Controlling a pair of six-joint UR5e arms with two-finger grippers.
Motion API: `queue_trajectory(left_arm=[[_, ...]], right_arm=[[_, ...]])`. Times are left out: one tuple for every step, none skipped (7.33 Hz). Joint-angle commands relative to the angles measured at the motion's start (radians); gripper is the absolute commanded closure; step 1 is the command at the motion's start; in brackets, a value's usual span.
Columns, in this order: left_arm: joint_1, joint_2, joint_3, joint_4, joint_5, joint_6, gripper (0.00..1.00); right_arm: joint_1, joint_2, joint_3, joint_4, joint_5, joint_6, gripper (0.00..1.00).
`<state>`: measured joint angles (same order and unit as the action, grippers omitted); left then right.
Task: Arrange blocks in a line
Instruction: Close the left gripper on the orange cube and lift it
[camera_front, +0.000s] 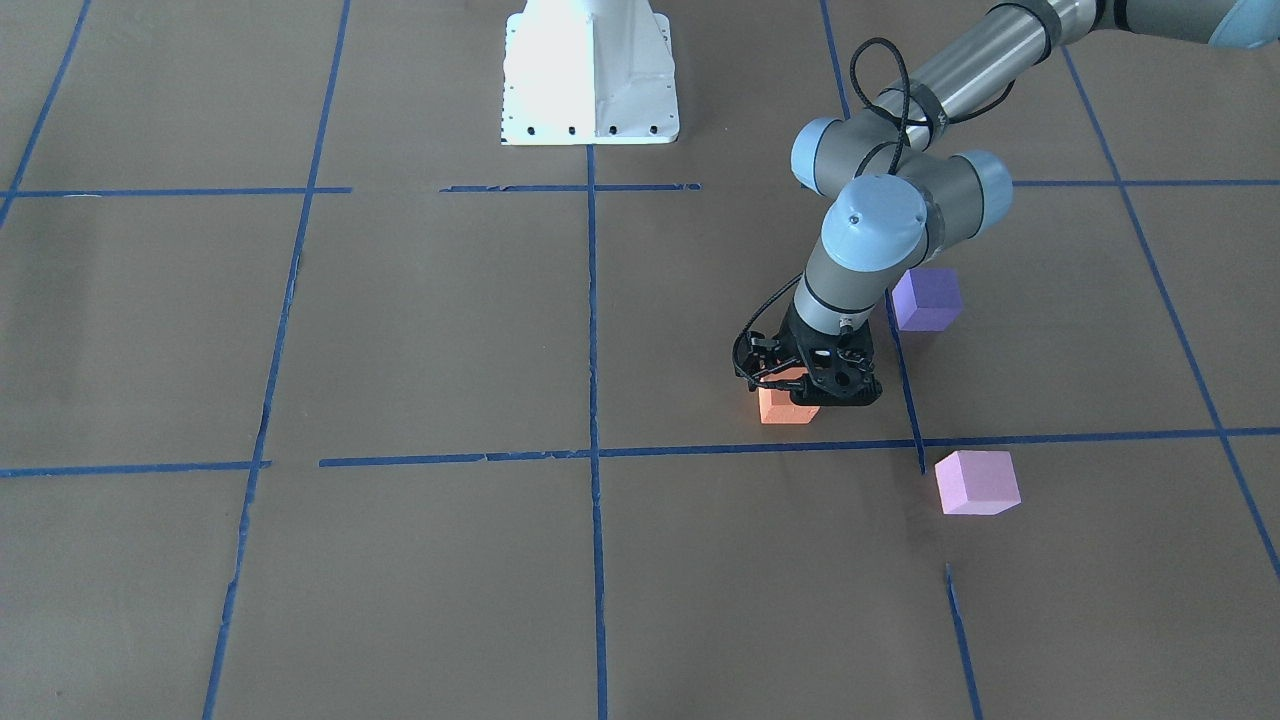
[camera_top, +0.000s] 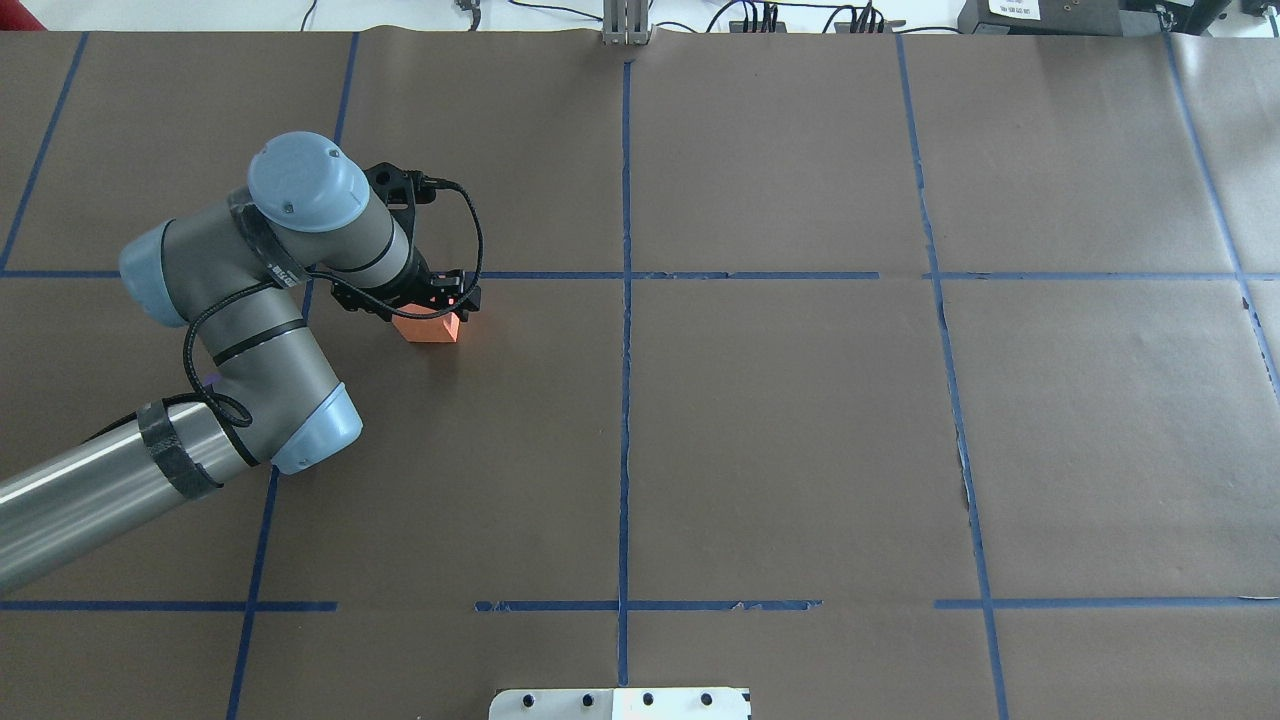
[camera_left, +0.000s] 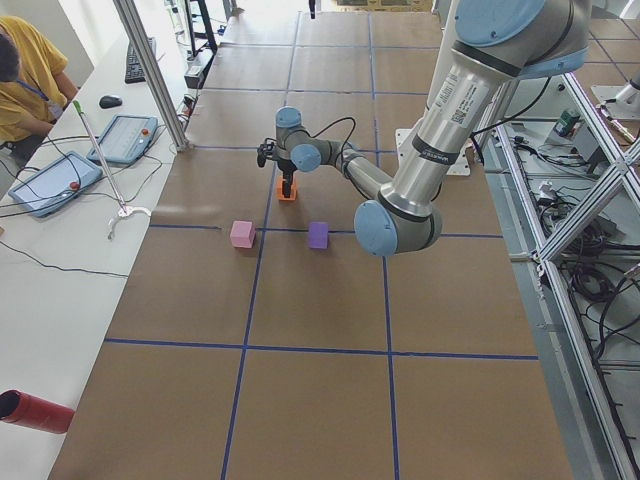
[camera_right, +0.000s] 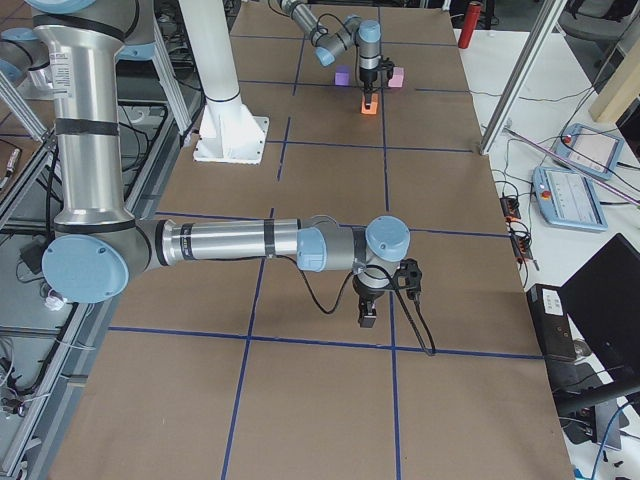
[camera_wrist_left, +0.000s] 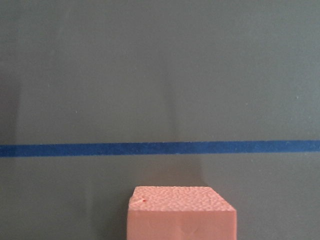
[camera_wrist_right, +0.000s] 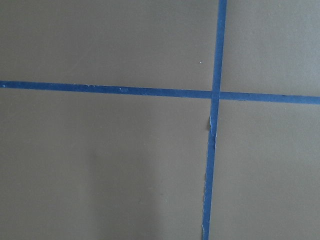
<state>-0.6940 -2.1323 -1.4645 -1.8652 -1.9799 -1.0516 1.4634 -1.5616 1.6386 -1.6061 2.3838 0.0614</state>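
Observation:
The orange block (camera_front: 783, 406) sits low at the table between the fingers of my left gripper (camera_front: 800, 392), which stands upright over it and is wide open. It also shows in the overhead view (camera_top: 428, 329) and at the bottom of the left wrist view (camera_wrist_left: 181, 212), just short of a blue tape line (camera_wrist_left: 160, 148). The dark purple block (camera_front: 927, 298) lies behind the left wrist. The pale pink block (camera_front: 977, 482) lies apart, in front of the tape line. My right gripper (camera_right: 367, 316) hangs over bare paper far away, and I cannot tell whether it is open or shut.
Brown paper with a blue tape grid (camera_top: 626, 275) covers the table. The white robot base (camera_front: 590, 75) stands at the rear middle. Tablets (camera_left: 55, 180) and an operator (camera_left: 25, 85) are on the far side bench.

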Motion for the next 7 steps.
queue_trajectory(left_arm=[[0.01, 0.003, 0.029, -0.043, 0.0, 0.005, 0.05], [0.004, 0.003, 0.023, -0.04, -0.007, 0.012, 0.5], [-0.024, 0.002, 0.013, -0.032, -0.014, 0.013, 0.74], [-0.069, 0.009, -0.011, -0.026, -0.052, 0.022, 0.75], [-0.096, 0.056, -0.043, -0.023, -0.069, 0.079, 0.75], [-0.151, 0.13, -0.072, -0.025, -0.074, 0.16, 0.73], [-0.186, 0.197, -0.076, -0.029, -0.076, 0.227, 0.68]], right_arm=[[0.0, 0.0, 0.0, 0.0, 0.0, 0.0, 0.0], [0.0, 0.0, 0.001, 0.0, 0.0, 0.0, 0.0], [0.0, 0.0, 0.0, 0.0, 0.0, 0.0, 0.0], [0.0, 0.0, 0.0, 0.0, 0.0, 0.0, 0.0], [0.0, 0.0, 0.0, 0.0, 0.0, 0.0, 0.0], [0.0, 0.0, 0.001, 0.0, 0.0, 0.0, 0.0], [0.0, 0.0, 0.001, 0.0, 0.0, 0.0, 0.0]])
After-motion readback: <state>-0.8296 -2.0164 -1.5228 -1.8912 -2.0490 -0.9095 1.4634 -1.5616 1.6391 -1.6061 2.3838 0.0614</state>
